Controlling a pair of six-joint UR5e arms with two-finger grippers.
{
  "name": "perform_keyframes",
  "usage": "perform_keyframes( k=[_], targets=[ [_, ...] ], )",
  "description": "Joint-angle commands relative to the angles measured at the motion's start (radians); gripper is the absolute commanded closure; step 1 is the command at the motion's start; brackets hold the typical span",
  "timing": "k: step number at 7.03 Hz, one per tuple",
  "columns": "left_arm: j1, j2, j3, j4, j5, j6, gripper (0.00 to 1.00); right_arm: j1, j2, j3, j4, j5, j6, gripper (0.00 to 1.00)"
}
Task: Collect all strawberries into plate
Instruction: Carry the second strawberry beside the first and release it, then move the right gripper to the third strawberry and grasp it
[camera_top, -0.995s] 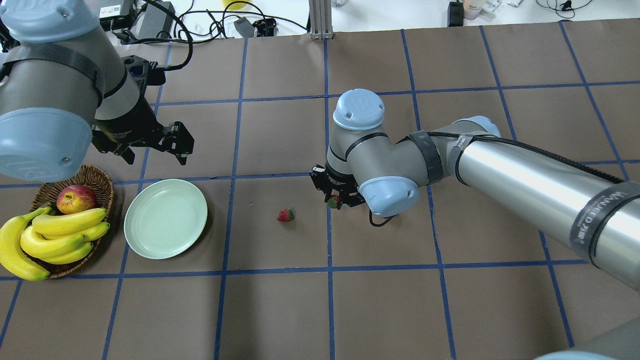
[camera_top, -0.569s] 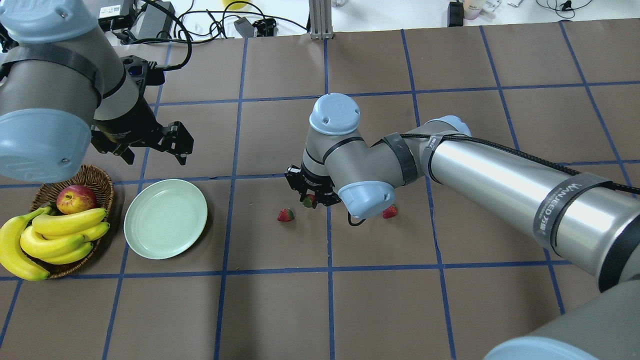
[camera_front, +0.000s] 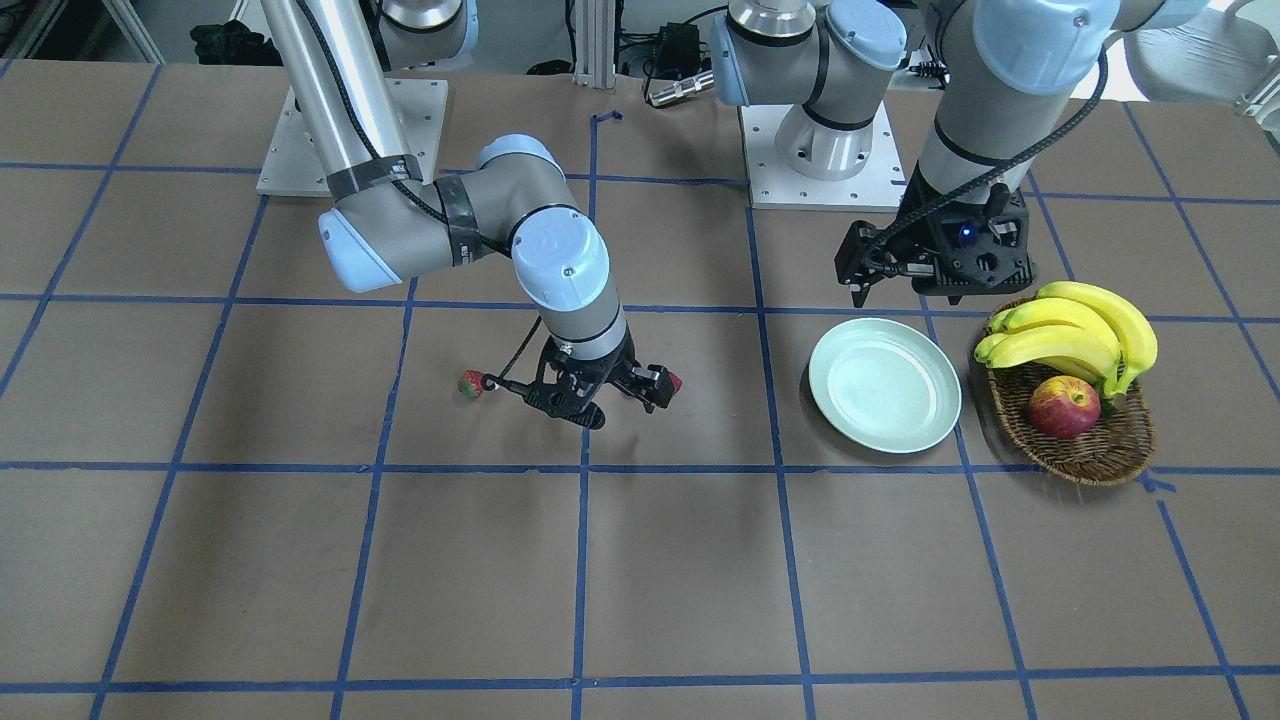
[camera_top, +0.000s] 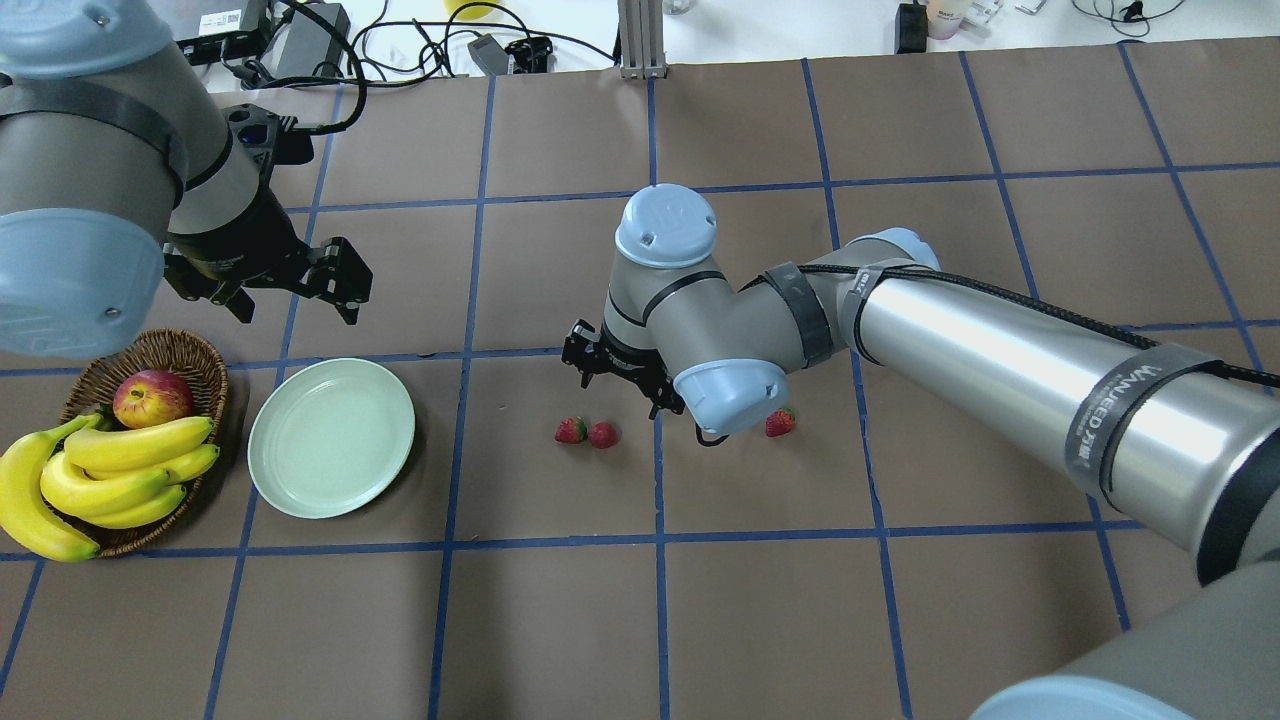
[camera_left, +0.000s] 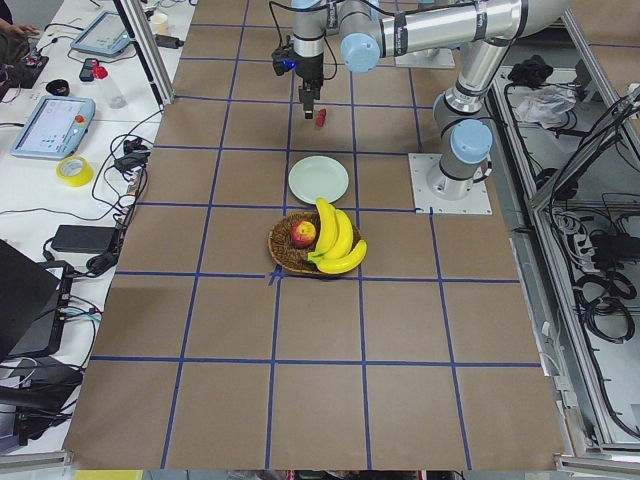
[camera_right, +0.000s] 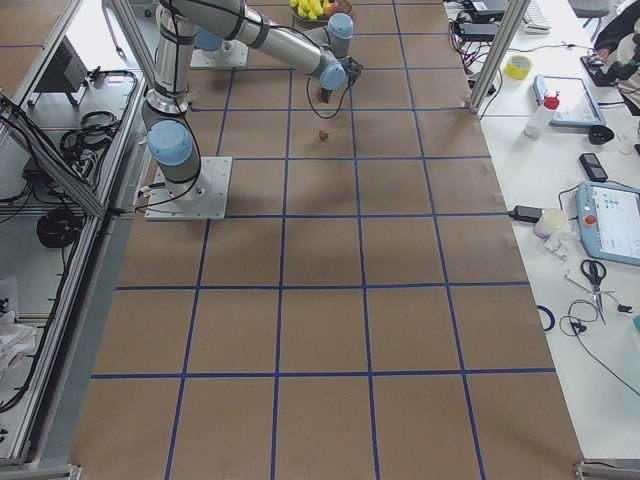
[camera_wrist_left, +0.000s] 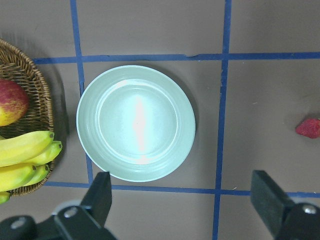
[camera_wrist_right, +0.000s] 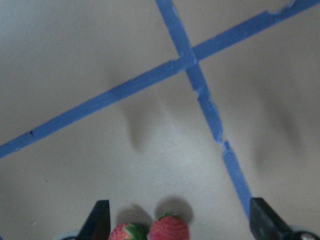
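Three strawberries lie on the table. Two lie side by side, one (camera_top: 571, 430) and the other (camera_top: 602, 435), right of the plate (camera_top: 331, 437). The third (camera_top: 779, 423) lies farther right, partly under the right arm. My right gripper (camera_top: 620, 382) is open and empty just above and behind the pair, which shows at the bottom of the right wrist view (camera_wrist_right: 169, 229). My left gripper (camera_top: 295, 295) is open and empty, hovering behind the empty mint-green plate (camera_wrist_left: 136, 122). One strawberry (camera_wrist_left: 308, 128) shows at the right edge of the left wrist view.
A wicker basket (camera_top: 190, 352) with an apple (camera_top: 152, 397) and bananas (camera_top: 120, 470) stands left of the plate. Cables and boxes (camera_top: 300, 40) lie along the table's far edge. Blue tape lines grid the brown table.
My right gripper moved left with a strawberry, then opened; the strawberry now lies on the table beside the other one. My left gripper shifted slightly back and left.
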Motion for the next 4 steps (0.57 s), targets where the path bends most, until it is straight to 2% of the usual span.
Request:
perform_keyframes(
  k=[1, 2, 3, 4],
  targets=[
    [0.007, -0.003, 0.004, 0.004, -0.002, 0.009, 0.00, -0.107, -0.084, 0.012, 0.144, -0.163, -0.153, 0.00],
    [0.006, 0.005, 0.007, 0.002, -0.006, 0.001, 0.00, -0.185, -0.130, 0.047, 0.160, -0.170, -0.235, 0.00],
    [0.001, 0.019, 0.017, -0.012, -0.003, 0.000, 0.00, -0.219, -0.173, 0.129, 0.151, -0.171, -0.286, 0.00],
    [0.001, 0.026, 0.039, -0.036, -0.059, -0.006, 0.00, -0.226, -0.184, 0.210, 0.110, -0.170, -0.295, 0.03]
  ],
)
